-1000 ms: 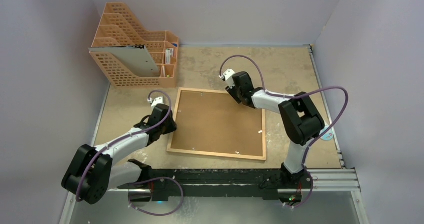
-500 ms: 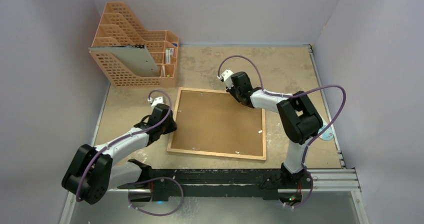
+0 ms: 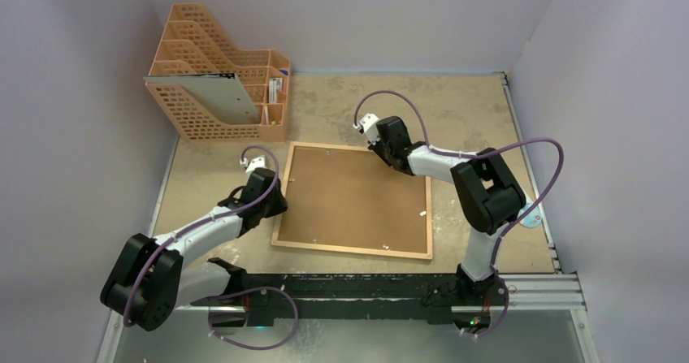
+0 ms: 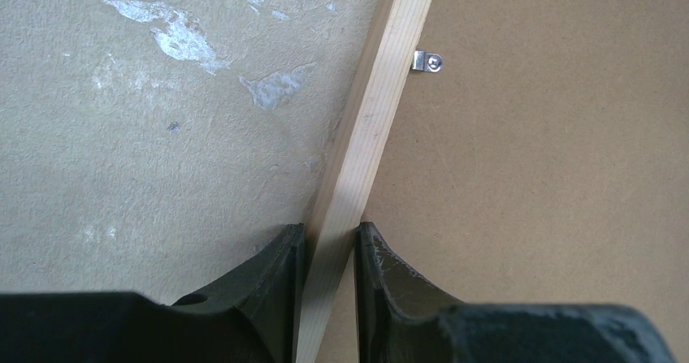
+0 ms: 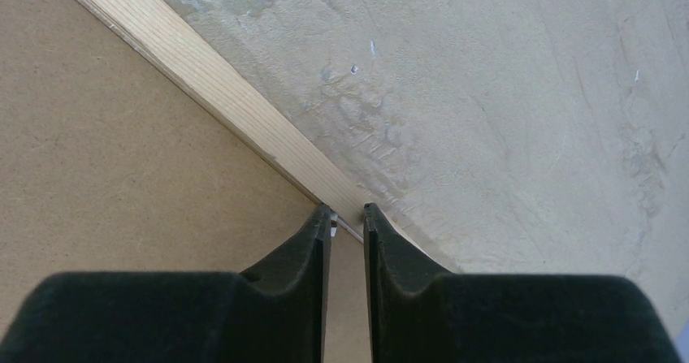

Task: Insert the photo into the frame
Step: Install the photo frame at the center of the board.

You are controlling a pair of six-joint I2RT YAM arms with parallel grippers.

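Note:
The frame (image 3: 350, 251) lies face down in the middle of the table, its thin light-wood rail around a brown hardboard backing (image 3: 353, 196). The photo is hidden. My left gripper (image 4: 331, 233) is shut on the frame's left rail (image 4: 382, 95), one finger on the table side and one on the backing side. My right gripper (image 5: 348, 210) stands over the inner edge of the far rail (image 5: 203, 79) near the right corner. Its jaws are a narrow gap apart, with a small silver bit (image 5: 332, 222) at the left fingertip. Whether they grip it I cannot tell.
An orange plastic file rack (image 3: 203, 115) stands at the back left with a pale sheet (image 3: 231, 97) leaning in it. A metal retaining tab (image 4: 426, 61) sits on the backing beside the left rail. Grey walls close in on both sides, and a black rail (image 3: 366, 286) runs along the near edge.
My right wrist has stayed in place at the frame's far rail, but its jaws have narrowed. The left arm and the frame have not moved.

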